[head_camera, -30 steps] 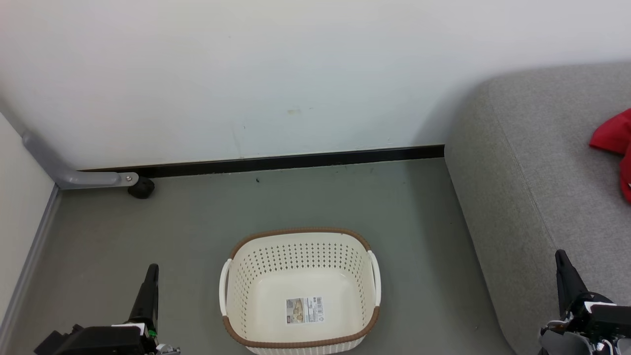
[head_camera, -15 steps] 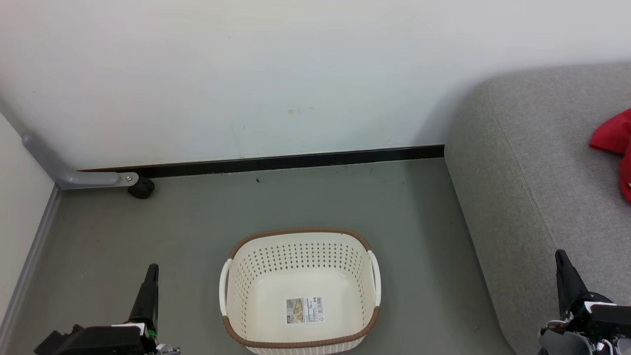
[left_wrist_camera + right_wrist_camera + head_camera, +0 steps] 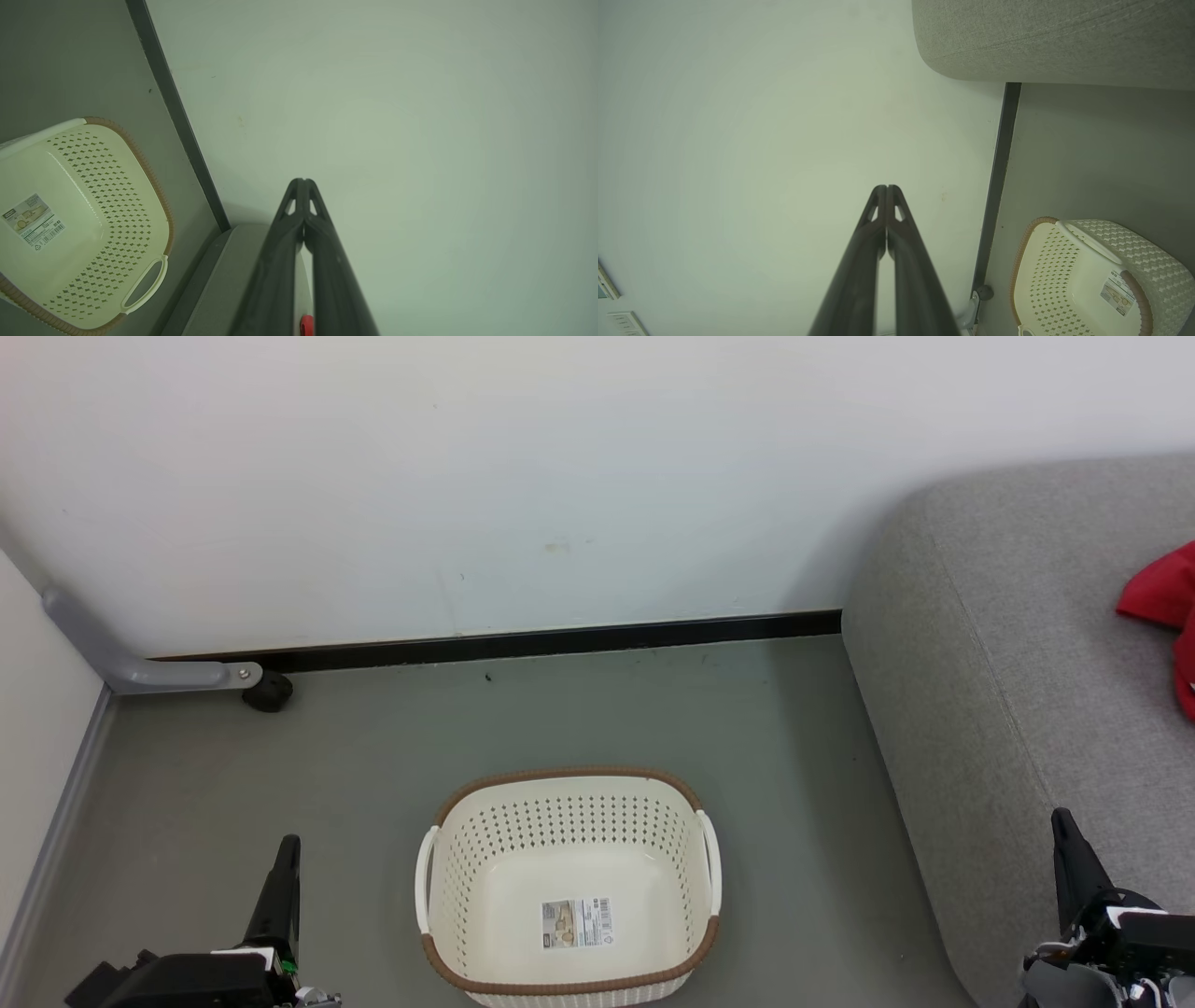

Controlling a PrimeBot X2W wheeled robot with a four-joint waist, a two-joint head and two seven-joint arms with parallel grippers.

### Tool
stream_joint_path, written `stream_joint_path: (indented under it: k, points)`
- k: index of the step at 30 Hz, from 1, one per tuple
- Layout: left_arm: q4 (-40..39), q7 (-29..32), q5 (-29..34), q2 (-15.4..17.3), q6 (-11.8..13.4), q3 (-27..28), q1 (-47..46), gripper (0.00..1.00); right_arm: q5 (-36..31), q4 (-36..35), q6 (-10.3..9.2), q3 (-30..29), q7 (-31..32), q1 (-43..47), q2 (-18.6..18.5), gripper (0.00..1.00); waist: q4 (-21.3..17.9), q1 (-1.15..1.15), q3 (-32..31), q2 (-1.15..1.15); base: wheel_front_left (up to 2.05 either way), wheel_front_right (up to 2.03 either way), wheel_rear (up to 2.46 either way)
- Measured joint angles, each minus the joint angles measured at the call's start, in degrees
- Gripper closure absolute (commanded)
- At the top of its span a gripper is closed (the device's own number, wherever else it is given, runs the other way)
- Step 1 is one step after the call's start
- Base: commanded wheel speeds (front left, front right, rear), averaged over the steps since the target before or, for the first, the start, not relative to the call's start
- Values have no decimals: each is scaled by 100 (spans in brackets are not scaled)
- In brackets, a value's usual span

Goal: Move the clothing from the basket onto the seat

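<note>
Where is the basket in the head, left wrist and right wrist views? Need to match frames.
Head view: basket at bottom centre, upright, opening facing the camera.
Left wrist view: basket at the left edge, lower half, partly cut off.
Right wrist view: basket in the bottom right corner, partly cut off.
Shared landmark: the black baseboard at the foot of the wall, just beyond the basket in all three.

Red clothing point(image 3: 1167, 599) on the seat point(image 3: 1008, 663), mostly beyond the right edge
</note>
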Motion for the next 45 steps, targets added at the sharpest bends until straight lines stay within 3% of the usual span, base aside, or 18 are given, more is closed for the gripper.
stream_joint_path:
  k: [45]
  points:
    - [-3, 0, 0, 0, 0, 0, 0, 100, 2, -2, 0, 0, -1, -1, 1, 100, 0, 0, 0, 0, 0, 0, 0]
